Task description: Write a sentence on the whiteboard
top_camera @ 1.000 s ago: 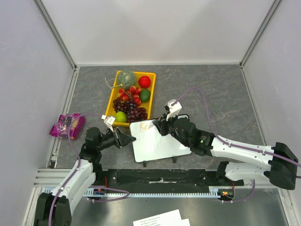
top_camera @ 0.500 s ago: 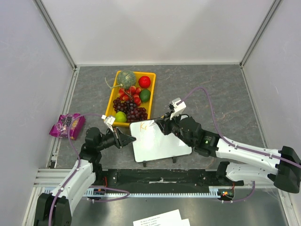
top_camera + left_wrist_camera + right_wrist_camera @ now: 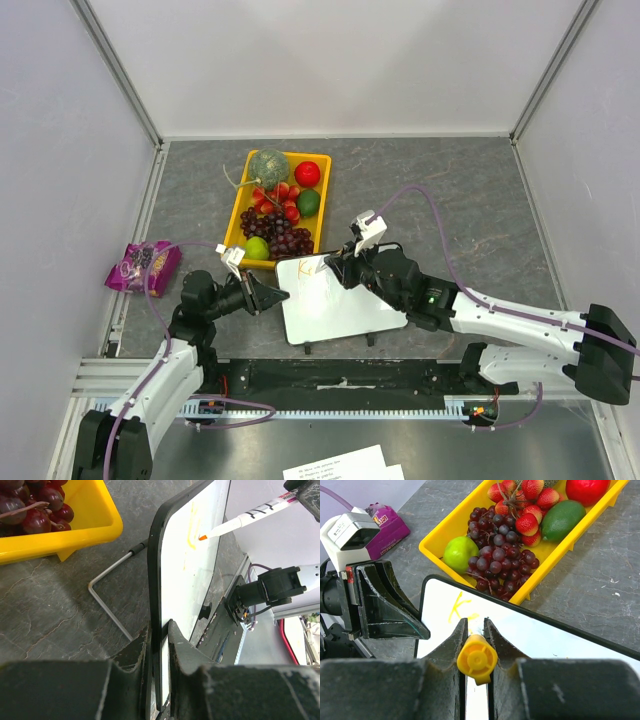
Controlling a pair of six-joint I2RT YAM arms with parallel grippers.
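Note:
The whiteboard stands tilted on the table near the front edge. My left gripper is shut on its left edge, with the dark frame pinched between the fingers. My right gripper is shut on a white marker with a yellow rear end. The marker's orange tip is at the board's upper left part. Of the sentence only an orange "K" and a short stroke beside it show. Whether the tip touches the board is unclear.
A yellow tray of grapes, strawberries, limes and other fruit sits just behind the board. A purple packet lies at the left wall. The board's wire stand rests on the table. Printed paper sheets lie below the arm bases.
The right gripper with the marker swung slightly right, then came back left toward the "K". The left gripper and the board have not moved.

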